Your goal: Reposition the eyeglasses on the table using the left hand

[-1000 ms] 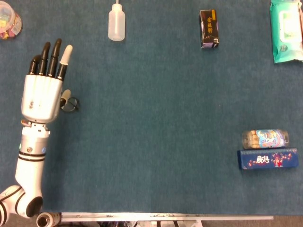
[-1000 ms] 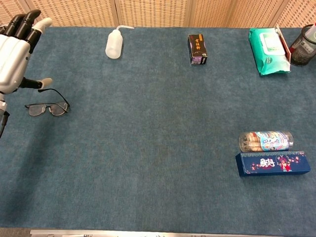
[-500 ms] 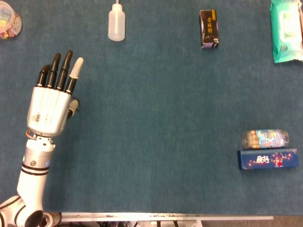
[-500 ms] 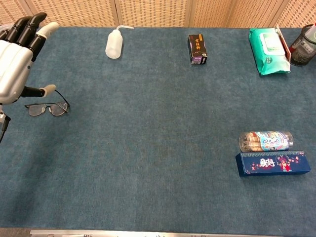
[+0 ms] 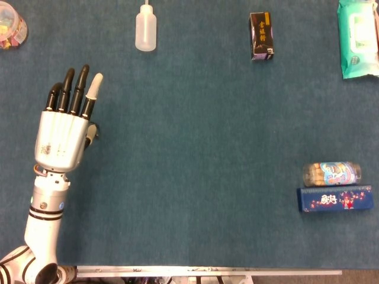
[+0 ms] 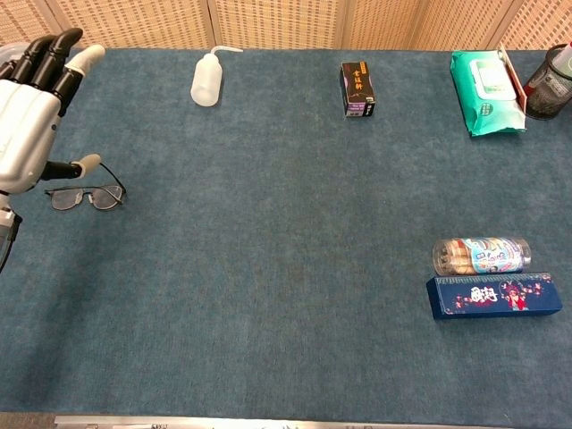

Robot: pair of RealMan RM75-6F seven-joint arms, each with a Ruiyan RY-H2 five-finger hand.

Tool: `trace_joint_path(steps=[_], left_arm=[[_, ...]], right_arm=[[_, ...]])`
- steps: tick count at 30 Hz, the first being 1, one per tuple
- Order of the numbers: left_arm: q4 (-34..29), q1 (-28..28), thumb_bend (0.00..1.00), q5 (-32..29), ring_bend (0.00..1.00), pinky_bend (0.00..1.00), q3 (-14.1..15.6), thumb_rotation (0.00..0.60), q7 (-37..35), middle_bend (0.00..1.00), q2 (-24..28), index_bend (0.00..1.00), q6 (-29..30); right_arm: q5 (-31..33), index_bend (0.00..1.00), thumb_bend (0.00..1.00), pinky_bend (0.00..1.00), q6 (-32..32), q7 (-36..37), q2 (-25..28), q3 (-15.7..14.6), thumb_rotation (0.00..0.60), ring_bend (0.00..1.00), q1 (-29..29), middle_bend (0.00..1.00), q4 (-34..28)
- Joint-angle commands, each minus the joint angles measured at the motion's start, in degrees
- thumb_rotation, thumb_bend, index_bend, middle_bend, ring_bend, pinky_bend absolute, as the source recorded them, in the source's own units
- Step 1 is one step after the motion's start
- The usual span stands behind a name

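Dark thin-framed eyeglasses lie flat on the blue table at its left side. In the head view only a sliver of them shows past my hand. My left hand hovers over them, palm down, with its fingers stretched straight toward the far edge and its thumb out to the side. In the chest view the left hand sits above and just left of the glasses, thumb tip close over their temple arm, and holds nothing. My right hand shows in neither view.
At the back stand a white squeeze bottle, a black carton and a green wipes pack. A clear snack tube and a blue box lie at the right. A jar sits far left.
My left hand has slid toward the near edge and slightly right, now covering most of the eyeglasses in the head view. The glasses have not moved.
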Motion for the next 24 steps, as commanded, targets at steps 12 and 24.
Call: trace_joint_path(steps=[12, 24], left_arm=[[2.40, -0.05, 0.25, -0.15, 0.04, 0.23, 0.01, 0.600, -0.15, 0.00, -1.51, 0.06, -1.21], [5.25, -0.30, 0.25, -5.27, 0.04, 0.23, -2.99, 0.600, 0.45, 0.00, -3.09, 0.06, -3.39]], right_arm=[[0.13, 0.60, 0.31, 0.52, 0.16, 0.43, 0.08, 0.08, 0.600, 0.51, -0.11, 0.57, 0.13], [0.20, 0.60, 0.31, 0.52, 0.08, 0.42, 0.08, 0.11, 0.600, 0.51, -0.11, 0.57, 0.14]])
